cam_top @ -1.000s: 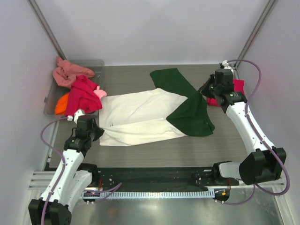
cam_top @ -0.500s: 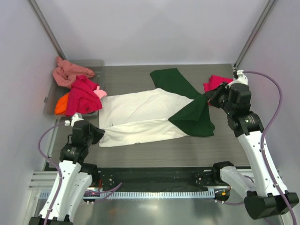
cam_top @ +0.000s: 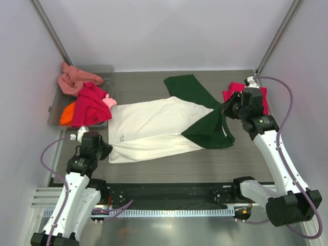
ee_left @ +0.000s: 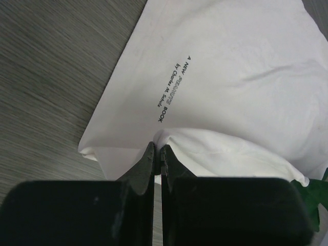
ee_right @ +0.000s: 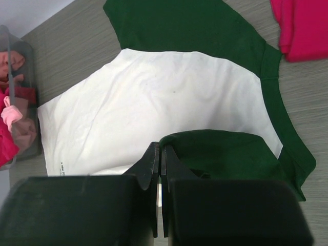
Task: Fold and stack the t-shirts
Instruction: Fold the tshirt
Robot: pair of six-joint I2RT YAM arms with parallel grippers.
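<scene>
1. Top external view: the cream-white t-shirt (cam_top: 154, 128) lies spread across the middle of the counter (cam_top: 154, 169), its dark green sleeves toward the right. The left gripper (cam_top: 107, 150) is at the shirt's near-left corner and the right gripper (cam_top: 225, 108) at the green shoulder. A crimson-pink t-shirt (cam_top: 233, 90) lies by the right arm. Salmon, magenta and orange shirts are heaped in the grey tray (cam_top: 53, 110) at far left.
2. Left wrist view: the left gripper's (ee_left: 157, 150) fingers are pressed together, pinching a raised fold of white cloth just below the small dark print (ee_left: 173, 88).
3. Right wrist view: the right gripper's (ee_right: 160, 147) fingers are closed, pinching the edge of a green sleeve doubled over the white body. The crimson-pink t-shirt (ee_right: 302, 25) is at top right.
</scene>
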